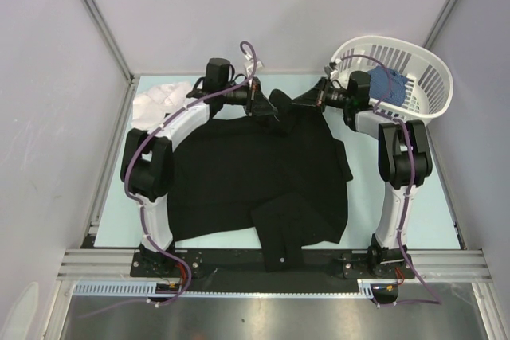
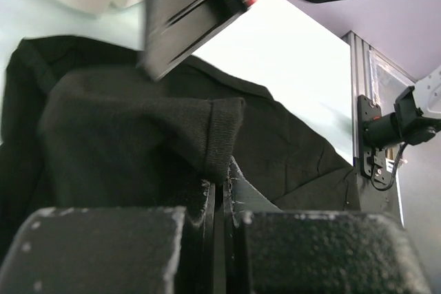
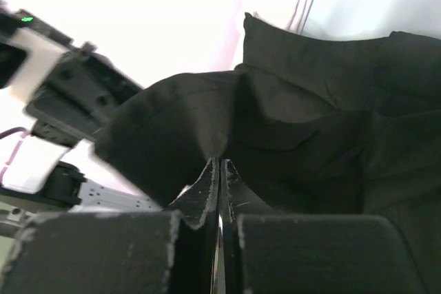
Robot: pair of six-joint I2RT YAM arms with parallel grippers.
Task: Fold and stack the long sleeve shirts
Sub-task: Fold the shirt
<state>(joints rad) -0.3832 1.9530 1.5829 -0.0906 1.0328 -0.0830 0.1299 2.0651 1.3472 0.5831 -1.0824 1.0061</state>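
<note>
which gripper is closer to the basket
Right. The right gripper pinches the black shirt just left of the basket; the left gripper pinches the same shirt farther left.

black shirt (image 1: 255, 181) buttons: too small to be seen.
white shirt (image 1: 163, 101): partly covered by the left arm (image 1: 171, 129).
blue item (image 1: 396, 85) in basket (image 1: 434, 77): kind cannot be told.
right gripper (image 2: 162, 56): blurred and cut off in the left wrist view.
</note>
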